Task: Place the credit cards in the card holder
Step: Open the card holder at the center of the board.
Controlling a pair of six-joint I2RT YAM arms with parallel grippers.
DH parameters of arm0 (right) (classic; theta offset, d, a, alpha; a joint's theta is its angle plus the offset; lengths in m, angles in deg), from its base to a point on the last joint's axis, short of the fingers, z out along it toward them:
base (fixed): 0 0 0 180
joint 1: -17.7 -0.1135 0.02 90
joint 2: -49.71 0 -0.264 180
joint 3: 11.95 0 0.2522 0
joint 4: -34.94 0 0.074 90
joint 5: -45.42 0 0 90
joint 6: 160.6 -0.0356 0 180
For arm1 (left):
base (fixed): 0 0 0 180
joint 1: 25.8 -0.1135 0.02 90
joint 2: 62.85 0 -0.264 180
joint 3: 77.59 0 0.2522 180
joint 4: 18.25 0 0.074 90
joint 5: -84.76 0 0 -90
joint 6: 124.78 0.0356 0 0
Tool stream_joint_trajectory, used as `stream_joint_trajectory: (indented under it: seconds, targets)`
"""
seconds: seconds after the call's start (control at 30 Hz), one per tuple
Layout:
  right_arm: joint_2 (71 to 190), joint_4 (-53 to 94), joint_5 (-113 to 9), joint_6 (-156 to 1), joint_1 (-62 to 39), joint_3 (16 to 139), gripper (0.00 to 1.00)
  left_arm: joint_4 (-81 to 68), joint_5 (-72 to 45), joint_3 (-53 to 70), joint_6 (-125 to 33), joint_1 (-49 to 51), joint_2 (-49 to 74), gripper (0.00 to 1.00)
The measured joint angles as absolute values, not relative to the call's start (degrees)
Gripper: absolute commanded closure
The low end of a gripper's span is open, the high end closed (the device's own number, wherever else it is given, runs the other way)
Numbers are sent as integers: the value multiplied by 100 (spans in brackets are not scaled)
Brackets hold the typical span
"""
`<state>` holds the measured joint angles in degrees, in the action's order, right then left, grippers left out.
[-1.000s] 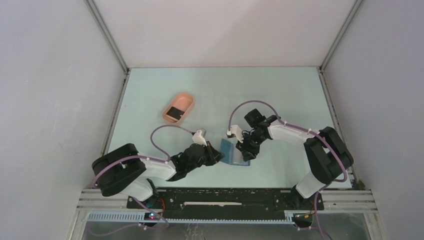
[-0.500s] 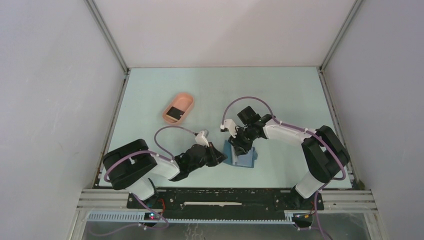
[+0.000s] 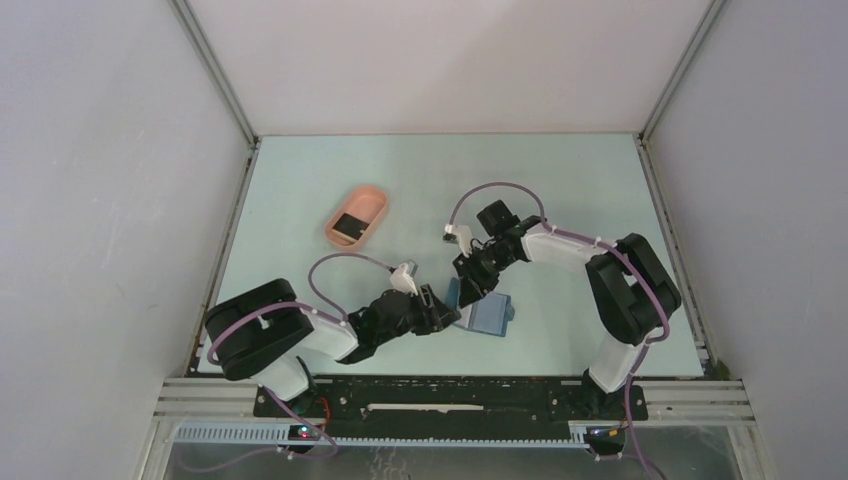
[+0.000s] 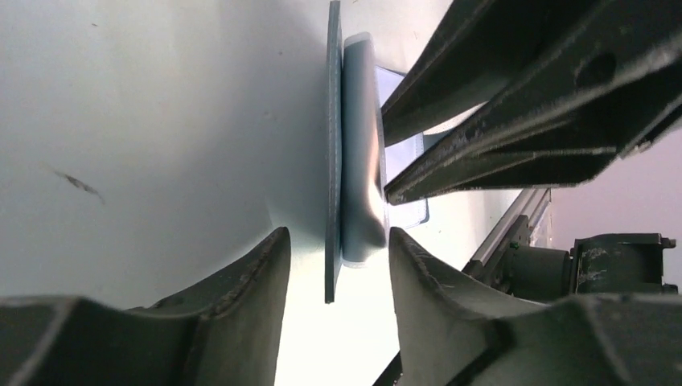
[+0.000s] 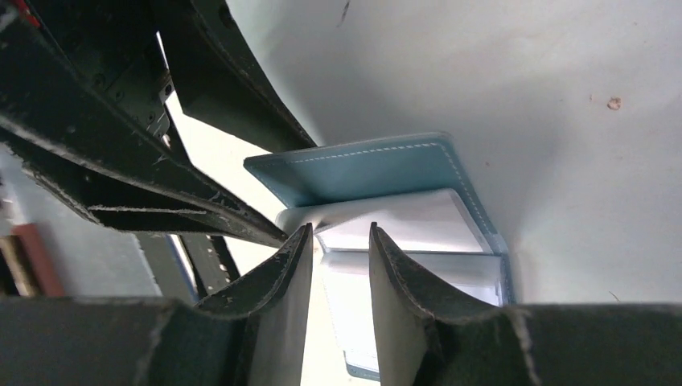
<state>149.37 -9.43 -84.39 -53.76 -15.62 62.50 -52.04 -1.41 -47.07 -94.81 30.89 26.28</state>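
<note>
The blue card holder (image 3: pixel 487 315) lies on the table between both arms, one cover raised. In the left wrist view that cover (image 4: pixel 332 153) stands edge-on between the jaws of my left gripper (image 4: pixel 338 235), which is open and touches neither face. My left gripper (image 3: pixel 440 308) sits at the holder's left edge. My right gripper (image 3: pixel 468 285) comes down from the far side, open, its tips against the pale inner pocket (image 5: pixel 410 221) below the blue cover (image 5: pixel 362 169). Nothing lies between its fingers (image 5: pixel 281 273). One black credit card (image 3: pixel 349 224) lies in the pink tray.
The pink oval tray (image 3: pixel 372 199) stands at the back left, away from both arms. The two grippers' fingers are close together at the holder; the right arm's fingers (image 4: pixel 515 112) cross the left wrist view. Enclosure walls border the table.
My left gripper has opened and let go of the holder's cover. The right gripper has shifted left and farther back over the holder. The holder has slid slightly.
</note>
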Motion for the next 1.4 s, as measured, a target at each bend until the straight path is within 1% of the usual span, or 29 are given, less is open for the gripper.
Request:
stream_joint_trajectory:
  seconds: [0.1,0.3,0.5,0.63,0.7,0.73,0.8,0.83,0.9,1.0,1.1,1.2,1.3,1.4]
  targets:
    - [15168,-930,-8856,-5647,-1326,6317,60,-5239,-152,-4757,-9479,3093,2593,41]
    - [15560,-903,-9667,-6078,-981,6330,59,-5335,-309,-4760,-9475,3110,2632,41]
    - [15807,-857,-10349,-6360,-950,6424,57,-5422,-418,-4738,-9475,3137,2802,41]
    - [15979,-862,-10699,-6449,-955,6575,55,-5359,-405,-4698,-9473,3137,2802,43]
    - [16062,-881,-10819,-6454,-972,6656,54,-5252,-379,-4635,-9473,3139,2805,48]
    - [16084,-901,-10841,-6452,-977,6685,54,-5175,-355,-4593,-9470,3141,2807,54]
    - [16093,-938,-10896,-6443,-983,6720,54,-5024,-294,-4513,-9470,3139,2824,71]
    - [16093,-947,-10906,-6438,-983,6728,54,-4902,-239,-4467,-9431,3137,2827,77]
    - [16093,-973,-10913,-6430,-972,6739,55,-4819,-206,-4454,-9433,3102,2827,85]
    - [16093,-1059,-10858,-6362,-911,6779,56,-4673,-171,-4456,-9431,3036,2827,90]
    - [16073,-1122,-10684,-6270,-824,6796,59,-4662,-152,-4456,-9433,3014,2827,91]
    - [16049,-1146,-10469,-6185,-782,6796,69,-4688,-161,-4456,-9453,3014,2835,90]
    - [16023,-1159,-10166,-6150,-775,6798,73,-4893,-259,-4473,-9545,3008,2910,83]
    - [16019,-1161,-9870,-6146,-848,6798,77,-5208,-410,-4578,-9698,3003,2969,74]
